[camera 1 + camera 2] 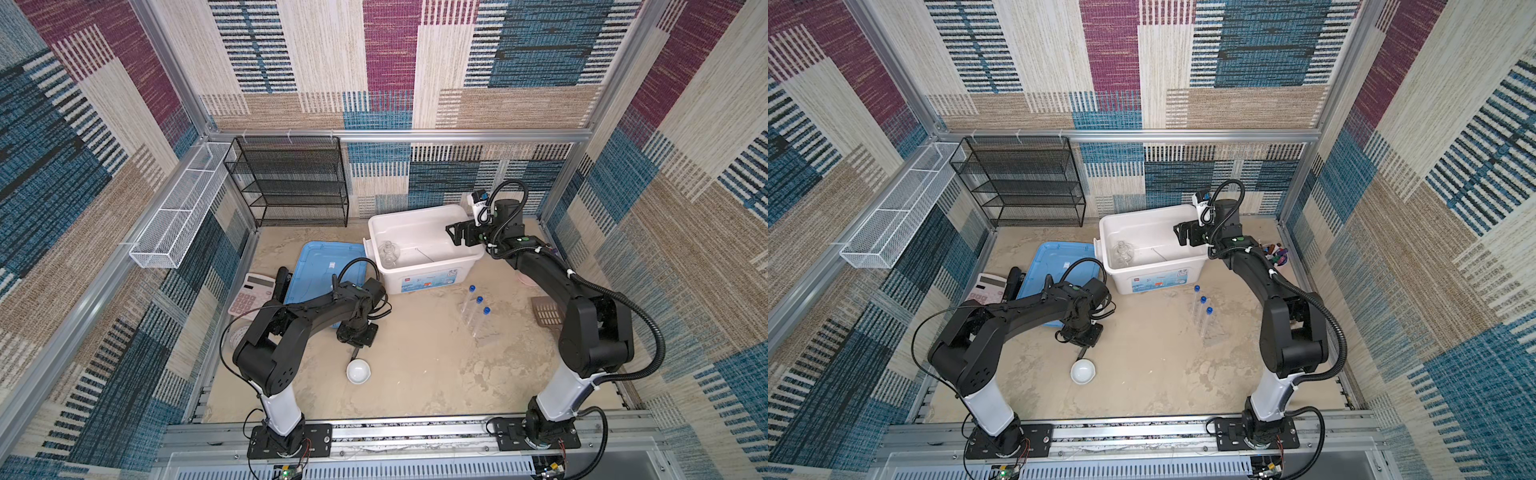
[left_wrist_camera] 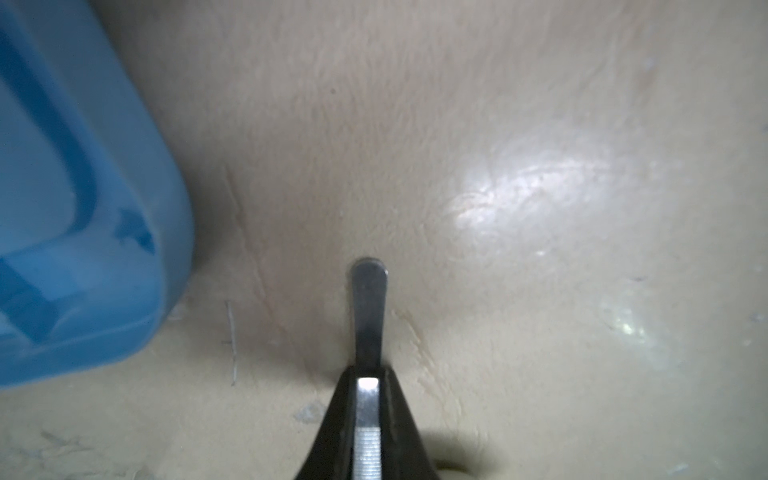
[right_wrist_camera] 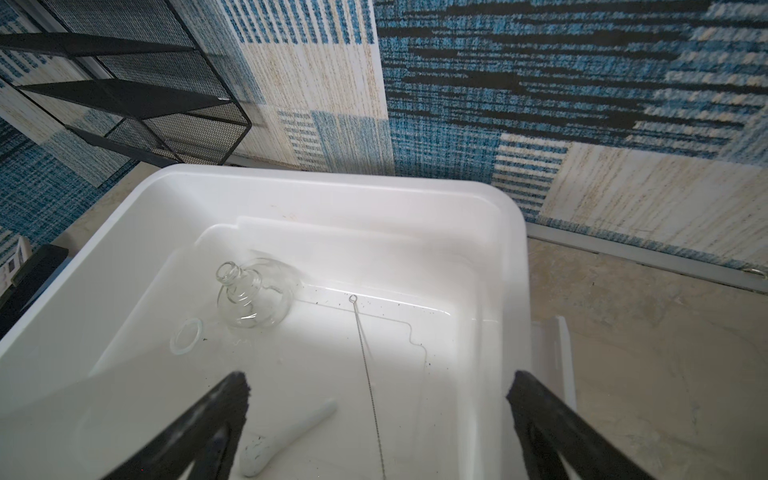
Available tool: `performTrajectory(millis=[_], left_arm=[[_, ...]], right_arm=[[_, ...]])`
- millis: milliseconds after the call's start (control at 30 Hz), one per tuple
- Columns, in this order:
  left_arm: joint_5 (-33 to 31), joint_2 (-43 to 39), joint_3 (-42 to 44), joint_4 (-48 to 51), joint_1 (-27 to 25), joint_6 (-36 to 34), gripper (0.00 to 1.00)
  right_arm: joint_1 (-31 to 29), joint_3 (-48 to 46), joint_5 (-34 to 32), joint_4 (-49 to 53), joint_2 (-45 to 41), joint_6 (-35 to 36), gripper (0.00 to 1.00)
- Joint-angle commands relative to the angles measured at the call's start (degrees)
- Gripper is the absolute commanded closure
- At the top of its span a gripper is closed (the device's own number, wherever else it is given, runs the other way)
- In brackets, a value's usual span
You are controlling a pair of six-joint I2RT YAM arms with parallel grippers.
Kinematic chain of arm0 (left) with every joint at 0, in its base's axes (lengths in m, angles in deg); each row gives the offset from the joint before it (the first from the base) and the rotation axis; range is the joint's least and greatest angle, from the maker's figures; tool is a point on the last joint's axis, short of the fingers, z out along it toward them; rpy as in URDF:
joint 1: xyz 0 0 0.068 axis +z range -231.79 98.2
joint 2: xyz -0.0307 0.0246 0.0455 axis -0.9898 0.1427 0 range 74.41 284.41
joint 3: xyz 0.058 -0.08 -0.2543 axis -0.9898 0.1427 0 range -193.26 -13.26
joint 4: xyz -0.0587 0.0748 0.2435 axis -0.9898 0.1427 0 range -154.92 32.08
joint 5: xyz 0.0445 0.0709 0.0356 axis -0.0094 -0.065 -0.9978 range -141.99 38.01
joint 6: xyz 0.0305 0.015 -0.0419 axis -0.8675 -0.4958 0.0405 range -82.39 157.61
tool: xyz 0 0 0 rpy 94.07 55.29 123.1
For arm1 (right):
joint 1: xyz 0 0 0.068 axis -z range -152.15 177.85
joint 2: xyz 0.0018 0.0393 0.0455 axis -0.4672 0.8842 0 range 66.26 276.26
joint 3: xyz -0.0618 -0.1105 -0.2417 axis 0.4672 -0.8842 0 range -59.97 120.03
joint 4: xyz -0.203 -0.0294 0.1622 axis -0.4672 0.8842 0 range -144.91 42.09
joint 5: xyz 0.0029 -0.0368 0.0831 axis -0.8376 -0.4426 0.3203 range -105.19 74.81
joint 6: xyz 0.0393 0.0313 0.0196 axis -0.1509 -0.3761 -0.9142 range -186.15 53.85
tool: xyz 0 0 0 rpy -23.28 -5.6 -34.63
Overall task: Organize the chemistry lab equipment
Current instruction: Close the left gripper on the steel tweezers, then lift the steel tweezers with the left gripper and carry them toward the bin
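In the left wrist view my left gripper point(image 2: 369, 376) is shut on the metal tweezers point(image 2: 369, 316), whose rounded end points away over the beige table. In both top views this gripper point(image 1: 355, 348) sits just behind the white spouted dish point(image 1: 358, 371) point(image 1: 1082, 371). Three blue-capped test tubes point(image 1: 474, 311) point(image 1: 1202, 311) lie side by side right of centre. My right gripper point(image 3: 378, 399) point(image 1: 454, 235) hangs open over the white bin point(image 3: 332, 178) point(image 1: 428, 272). Inside the bin lie a glass flask point(image 3: 253, 297), a thin wire brush point(image 3: 368, 365), a clear ring-rimmed beaker point(image 3: 186, 336) and a white pestle point(image 3: 286, 436).
A blue lid point(image 1: 322, 266) lies left of the bin, with a pink calculator point(image 1: 251, 295) beside it. A brown slotted scoop point(image 1: 546, 311) lies under the right arm. A black mesh shelf point(image 1: 291, 183) and a white wire basket point(image 1: 183, 216) line the back left.
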Motion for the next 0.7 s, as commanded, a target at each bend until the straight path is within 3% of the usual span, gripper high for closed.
performTrajectory(millis=[0, 667], left_arm=[[0.65, 1.13, -0.94, -4.09, -0.24, -1.53, 0.86], [-0.69, 6.02, -12.62, -4.79, -3.74, -5.62, 0.89]], right_arm=[[0.14, -0.42, 0.00, -2.12, -0.70, -0.66, 0.00], [1.19, -3.89, 0.26, -3.42, -3.41, -1.37, 0.00]])
